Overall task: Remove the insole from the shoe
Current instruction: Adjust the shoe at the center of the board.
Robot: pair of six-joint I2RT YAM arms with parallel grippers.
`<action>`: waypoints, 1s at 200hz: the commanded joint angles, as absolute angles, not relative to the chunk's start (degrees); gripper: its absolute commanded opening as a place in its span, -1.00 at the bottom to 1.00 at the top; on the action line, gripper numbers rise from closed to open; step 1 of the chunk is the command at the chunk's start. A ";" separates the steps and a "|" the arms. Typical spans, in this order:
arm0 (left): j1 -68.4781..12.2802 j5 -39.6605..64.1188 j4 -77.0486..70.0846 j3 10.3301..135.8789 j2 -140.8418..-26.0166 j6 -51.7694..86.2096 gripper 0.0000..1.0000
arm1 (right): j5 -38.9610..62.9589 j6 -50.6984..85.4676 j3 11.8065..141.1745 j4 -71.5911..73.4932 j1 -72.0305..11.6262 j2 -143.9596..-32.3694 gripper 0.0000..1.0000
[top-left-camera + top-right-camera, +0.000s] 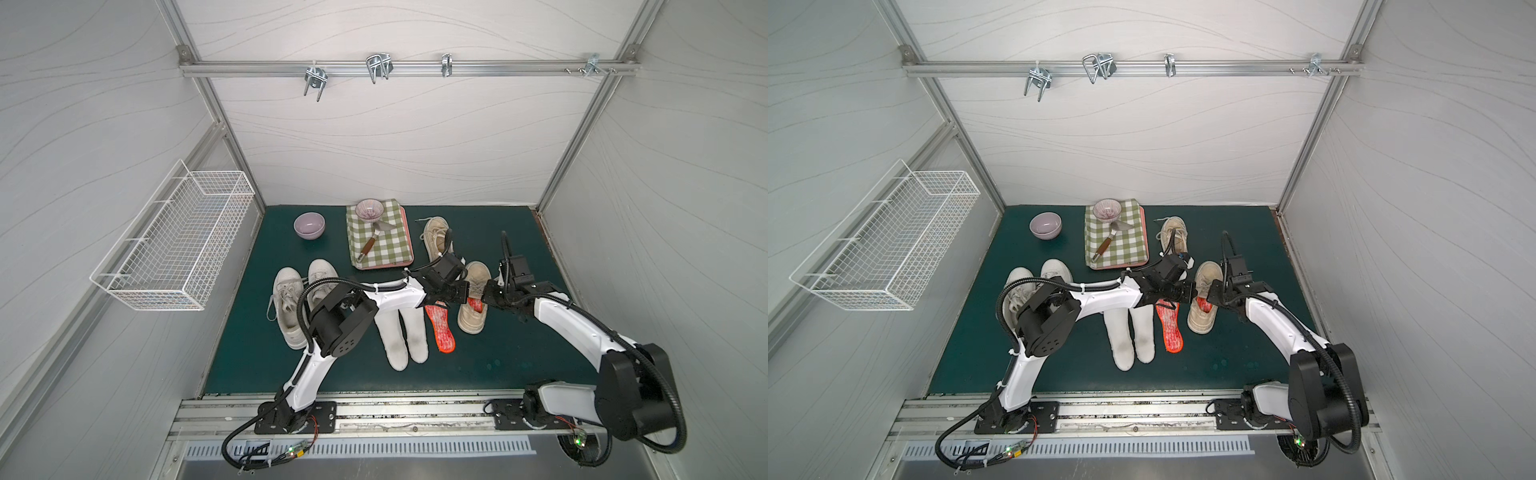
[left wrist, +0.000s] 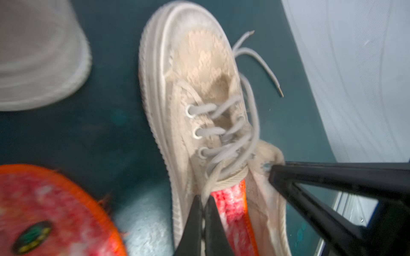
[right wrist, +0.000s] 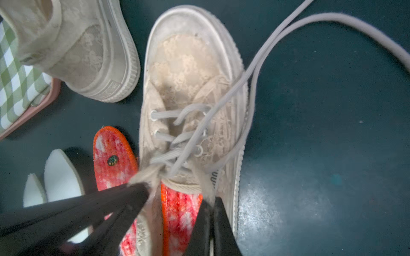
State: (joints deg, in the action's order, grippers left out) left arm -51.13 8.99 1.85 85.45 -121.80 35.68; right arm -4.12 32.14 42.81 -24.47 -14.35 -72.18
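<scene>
Nearest on the green counter (image 1: 519, 361), two white insoles (image 1: 399, 340) and a loose red insole (image 1: 441, 330) lie flat. Just right of them sits the beige shoe (image 1: 471, 326), its own insole (image 3: 179, 212) inside. The left gripper (image 2: 203, 200) and right gripper (image 3: 211, 202), each pressed together, pinch opposite edges of its collar. Spreading the opening appears the step in hand. Next, one gripper would likely need to release and seize the insole. Farther back lies the matching shoe (image 1: 435, 235).

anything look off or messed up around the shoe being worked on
The beige shoe has its collar pinched and pulled outward on both sides by the left gripper and right gripper, so the opening looks distorted. Its untied laces trail over the mat. Nothing looks spilled or broken.
</scene>
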 commanded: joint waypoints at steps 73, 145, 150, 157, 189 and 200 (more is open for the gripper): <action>-47.35 7.37 -7.09 76.14 -116.25 43.03 -1.00 | -6.47 33.97 39.47 -26.08 -6.40 -67.36 -1.00; -53.23 14.59 -20.11 75.14 -117.47 50.41 -1.00 | 0.65 27.31 47.64 -35.11 -12.89 -63.72 -0.26; -53.37 14.59 -20.20 75.15 -117.45 50.49 -1.00 | 2.14 26.79 48.09 -35.42 -13.16 -63.24 -0.24; -53.44 14.52 -20.06 75.23 -117.48 50.56 -1.00 | 4.12 26.31 48.82 -36.13 -13.89 -62.90 -0.21; -53.44 13.56 -19.96 73.93 -116.64 50.71 -1.00 | 5.10 25.84 52.19 -39.23 -21.49 -64.29 -0.18; -53.44 12.27 -19.41 73.18 -115.94 50.87 -1.00 | 5.78 26.66 51.91 -38.84 -22.56 -65.34 -0.18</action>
State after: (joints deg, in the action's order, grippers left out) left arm -53.21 13.52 -15.14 73.76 -116.73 49.32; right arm 3.49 27.14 51.20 -34.68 -19.53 -63.86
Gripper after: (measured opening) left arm 0.060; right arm 0.411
